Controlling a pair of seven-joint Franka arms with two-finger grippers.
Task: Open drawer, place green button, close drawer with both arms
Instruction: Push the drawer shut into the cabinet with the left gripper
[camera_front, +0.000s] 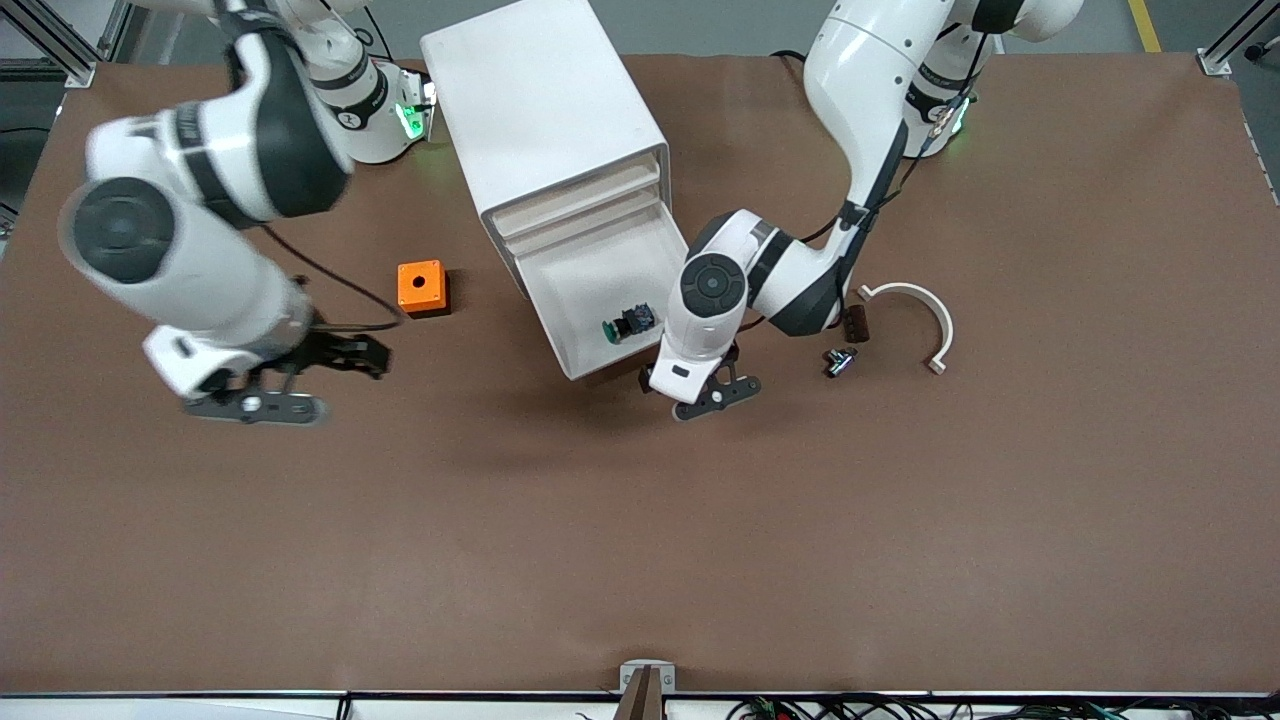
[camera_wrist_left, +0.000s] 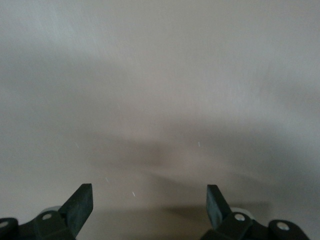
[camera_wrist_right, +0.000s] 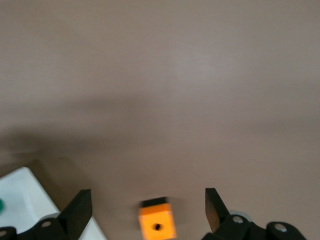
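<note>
One button (camera_front: 628, 324) lies in the pulled-out drawer (camera_front: 560, 300); left gripper (camera_front: 712, 392) and right gripper (camera_front: 262, 398) gape wide, empty.

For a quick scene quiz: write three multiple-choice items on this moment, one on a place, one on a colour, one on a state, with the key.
1. Where is the button?
A. on the table beside the orange cube
B. in the open drawer
C. in the left gripper

2. What colour is the cube with the round hole?
A. orange
B. green
C. white

3. How does the left gripper stand?
A. shut on the button
B. shut on nothing
C. open, holding nothing

Key: 1 B, the green-capped button lies on the pulled-out tray's floor. 2 A, its orange top shows in the front view. 3 C, the left wrist view shows its fingers spread with nothing between them.
</note>
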